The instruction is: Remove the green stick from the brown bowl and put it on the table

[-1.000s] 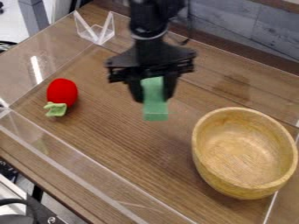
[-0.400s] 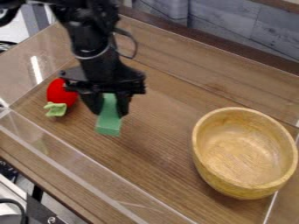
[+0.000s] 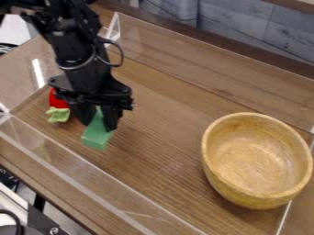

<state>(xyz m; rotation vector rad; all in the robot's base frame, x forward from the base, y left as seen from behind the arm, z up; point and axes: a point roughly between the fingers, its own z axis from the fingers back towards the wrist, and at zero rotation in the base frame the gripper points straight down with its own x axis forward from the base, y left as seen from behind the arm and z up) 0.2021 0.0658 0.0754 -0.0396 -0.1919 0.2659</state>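
The green stick [image 3: 97, 134] hangs upright between the fingers of my gripper [image 3: 95, 117], which is shut on its upper end. Its lower end is at or just above the dark wood-grain table [image 3: 172, 128], left of the middle; I cannot tell whether it touches. The brown bowl [image 3: 256, 158] sits at the right, well apart from the gripper, with nothing visible inside it.
A red strawberry toy [image 3: 58, 101] with green leaves lies just left of the gripper, partly hidden behind it. Low clear acrylic walls [image 3: 73, 174] border the table along the front and left. A clear stand [image 3: 101, 18] is at the back left.
The gripper has carried the green stick leftward and toward the front, and lower, from mid-table to beside the strawberry. The stick's hold is unchanged.
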